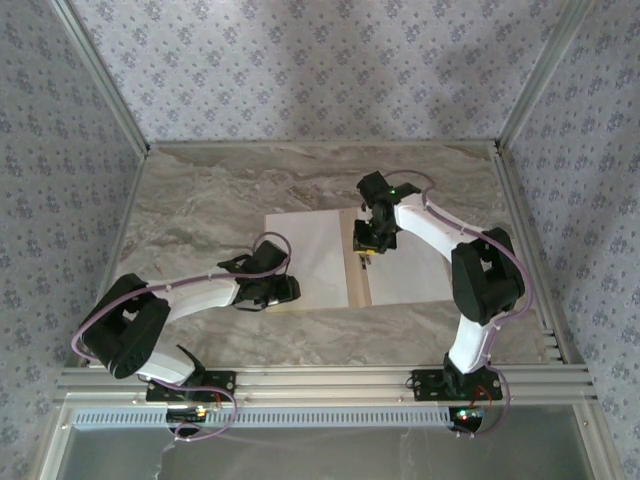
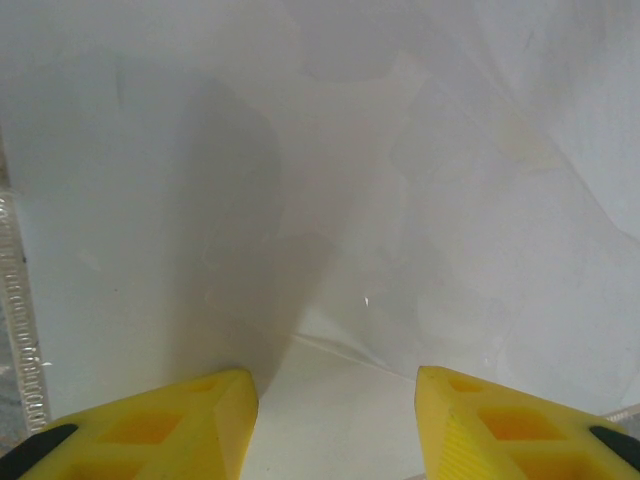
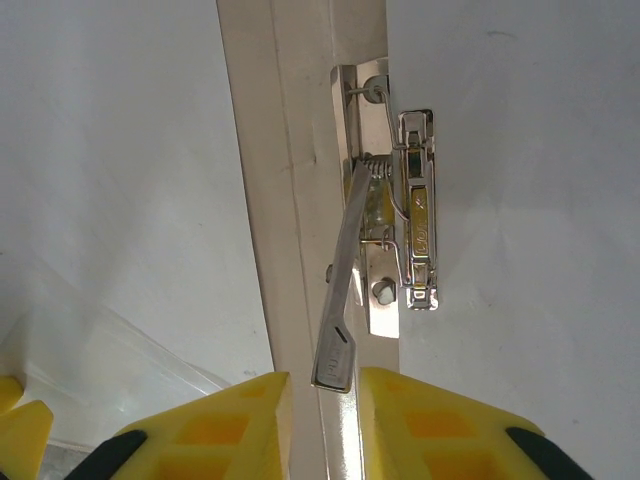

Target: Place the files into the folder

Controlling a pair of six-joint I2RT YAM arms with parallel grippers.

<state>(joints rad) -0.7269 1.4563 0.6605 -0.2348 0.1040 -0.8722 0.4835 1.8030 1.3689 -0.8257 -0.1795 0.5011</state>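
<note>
Clamping step, looks like: clip lever [image 3: 338, 300] is bracketed by the right tool [image 3: 325, 390], pinch can't be told. The left tool [image 2: 332, 390] is held open on the nine-o'clock file [image 1: 305, 262]; folder [image 1: 357, 290] is spread open on the worktop [image 1: 200, 200]. Next, lever should be swung shut.

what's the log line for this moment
left claw: open over left file | right claw: around clip lever at folder spine | right half: bare

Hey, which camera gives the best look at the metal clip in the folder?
The right wrist view: the metal clip shows close and sharp, its lever reaching down between the yellow fingers of the right gripper. In the top view it is a tiny speck on the folder under that gripper.
</note>
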